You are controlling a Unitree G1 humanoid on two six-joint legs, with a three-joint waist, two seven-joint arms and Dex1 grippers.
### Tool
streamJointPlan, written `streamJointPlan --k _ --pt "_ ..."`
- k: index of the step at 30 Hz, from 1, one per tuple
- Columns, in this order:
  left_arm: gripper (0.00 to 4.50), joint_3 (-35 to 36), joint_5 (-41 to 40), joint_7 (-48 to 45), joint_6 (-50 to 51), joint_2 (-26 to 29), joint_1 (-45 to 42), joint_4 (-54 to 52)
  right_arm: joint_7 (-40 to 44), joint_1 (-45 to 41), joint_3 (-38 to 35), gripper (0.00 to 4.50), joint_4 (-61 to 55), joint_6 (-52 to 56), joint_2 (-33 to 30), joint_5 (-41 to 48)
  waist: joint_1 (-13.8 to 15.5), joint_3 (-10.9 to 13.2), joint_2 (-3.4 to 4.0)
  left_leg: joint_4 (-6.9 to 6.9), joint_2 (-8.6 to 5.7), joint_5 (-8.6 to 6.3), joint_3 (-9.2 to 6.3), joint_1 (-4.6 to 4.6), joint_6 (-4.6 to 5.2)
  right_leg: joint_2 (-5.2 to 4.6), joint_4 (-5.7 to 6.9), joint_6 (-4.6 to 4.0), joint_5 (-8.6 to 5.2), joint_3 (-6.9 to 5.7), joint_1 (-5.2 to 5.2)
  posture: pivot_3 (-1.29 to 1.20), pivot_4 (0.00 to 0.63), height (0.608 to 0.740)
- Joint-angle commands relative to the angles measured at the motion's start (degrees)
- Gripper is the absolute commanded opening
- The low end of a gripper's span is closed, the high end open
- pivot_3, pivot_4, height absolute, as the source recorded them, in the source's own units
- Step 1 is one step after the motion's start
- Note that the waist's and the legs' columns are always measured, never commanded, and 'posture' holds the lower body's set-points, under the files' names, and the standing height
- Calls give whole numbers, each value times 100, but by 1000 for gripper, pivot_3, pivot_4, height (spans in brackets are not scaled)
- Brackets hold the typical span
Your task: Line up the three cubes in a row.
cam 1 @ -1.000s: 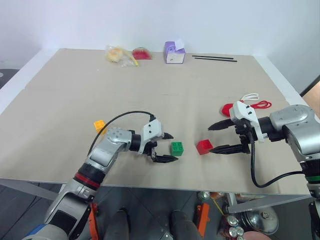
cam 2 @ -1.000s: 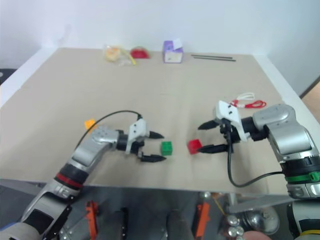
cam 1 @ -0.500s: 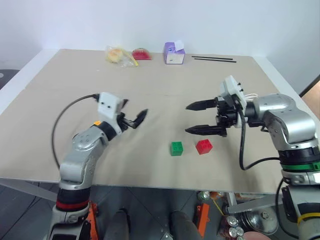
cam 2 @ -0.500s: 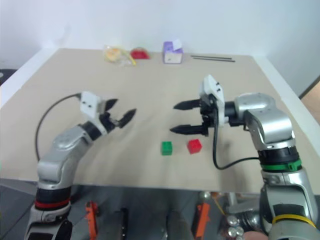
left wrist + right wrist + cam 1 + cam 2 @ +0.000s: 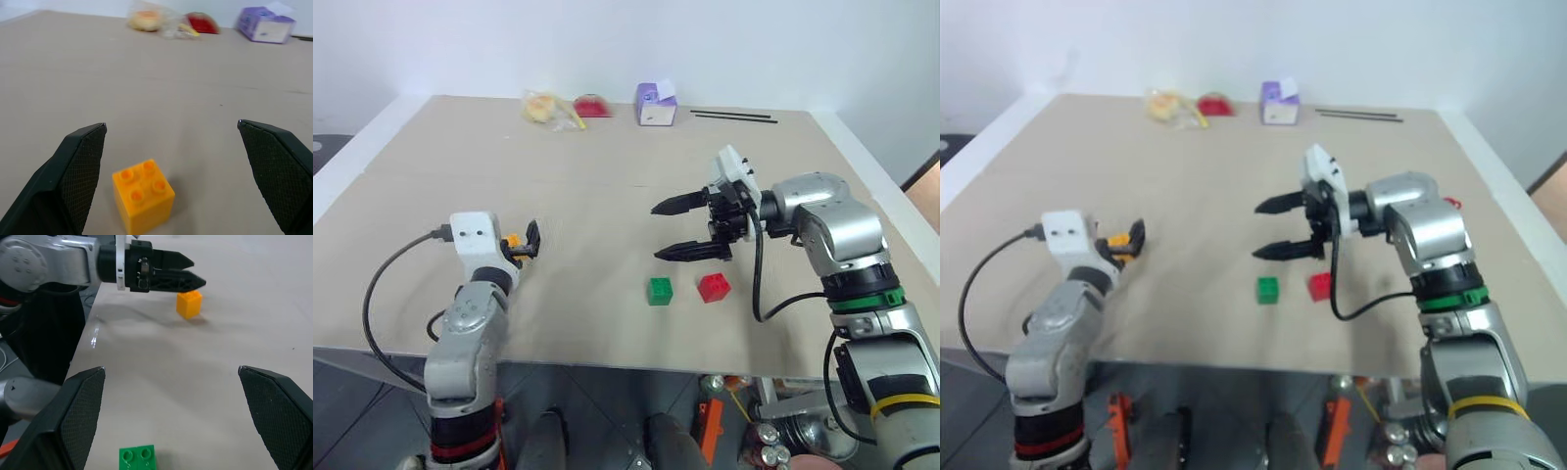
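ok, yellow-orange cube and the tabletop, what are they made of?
Yellow-orange cube: looks like molded plastic, smooth with a slight sheen, round studs on top. Tabletop: matte beige sheet, possibly cardboard or board, with a faint seam; can't tell for sure.

Orange cube (image 5: 143, 194), green cube (image 5: 659, 291), red cube (image 5: 713, 287), purple-and-white box (image 5: 656, 103), on a tan table (image 5: 607, 186)

the scene is evenly and brightly lit from above, with soft, short shadows beside the green cube (image 5: 659, 291) and red cube (image 5: 713, 286). the right eye view looks hazier than the left. in the left wrist view, the yellow-orange cube (image 5: 143, 195) is fairly sharp while the far purple-and-white box (image 5: 266, 24) blurs.
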Motion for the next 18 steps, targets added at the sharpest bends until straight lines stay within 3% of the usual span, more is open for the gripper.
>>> streamJointPlan --k 1,9,18 --pt "4440 -141 272 497 -49 -261 66 -191 145 -218 -14 4500 59 -177 21 -82 0 0 0 0 0 0 0 0 0 0 0 0 0 0 0 0 150 740" --pt "4440 -80 505 831 15 -317 33 88 -15 -547 -121 4500 762 -226 244 -281 -9 0 0 0 0 0 0 0 -1 0 0 -3 2 0 -4 0 150 740" --pt "4440 -28 422 819 -51 -423 -131 516 -108 -571 -253 4500 782 -50 304 -182 -8 0 -1 -2 0 -2 0 -4 -4 0 -1 -1 -1 0 -7 0 150 740"
